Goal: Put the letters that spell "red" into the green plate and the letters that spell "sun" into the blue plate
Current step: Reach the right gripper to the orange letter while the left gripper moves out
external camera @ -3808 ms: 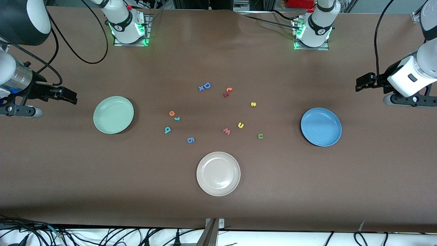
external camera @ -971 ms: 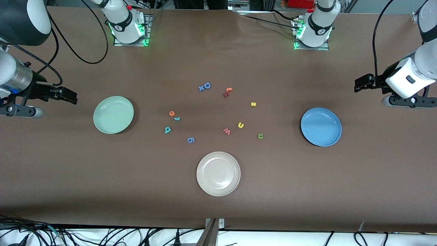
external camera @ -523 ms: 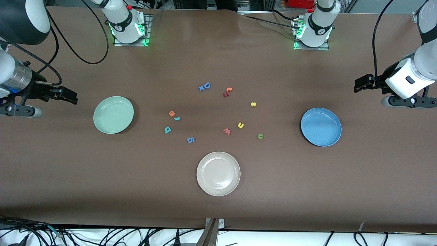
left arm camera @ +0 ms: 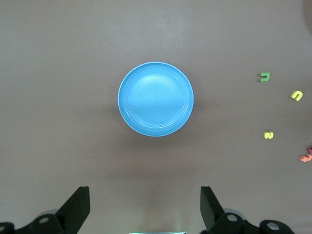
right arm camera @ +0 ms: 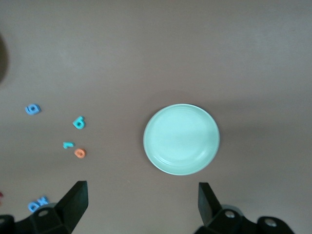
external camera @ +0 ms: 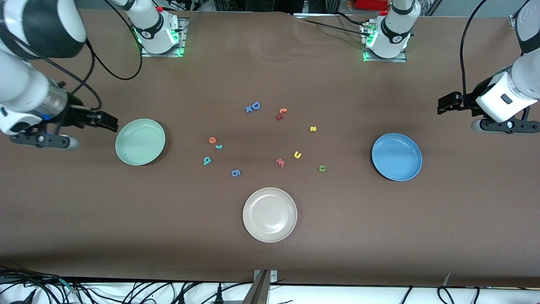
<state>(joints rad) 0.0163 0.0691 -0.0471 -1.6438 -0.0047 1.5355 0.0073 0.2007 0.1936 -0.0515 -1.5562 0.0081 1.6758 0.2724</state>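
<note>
The green plate [external camera: 140, 142] lies toward the right arm's end of the table, the blue plate [external camera: 396, 156] toward the left arm's end. Between them lie the orange "e" [external camera: 212, 140], teal "r" [external camera: 219, 147] and teal "d" [external camera: 206, 160], then the yellow "s" [external camera: 312, 128], yellow "u" [external camera: 297, 155] and green "n" [external camera: 322, 168]. My right gripper [external camera: 109, 122] hangs open and empty just outside the green plate's [right arm camera: 181, 139] rim. My left gripper [external camera: 443, 105] waits open and empty over bare table near the blue plate [left arm camera: 156, 99].
A beige-white plate [external camera: 270, 214] sits nearest the front camera. A blue "D" [external camera: 255, 106], a blue "g" [external camera: 236, 172], a pinkish "w" [external camera: 280, 162] and a small orange-red pair of letters [external camera: 281, 113] lie among the task letters. Both arm bases stand along the table's top edge.
My right arm has swung in from the table's end toward the green plate, its gripper now at the plate's rim. The left arm and all letters are unmoved.
</note>
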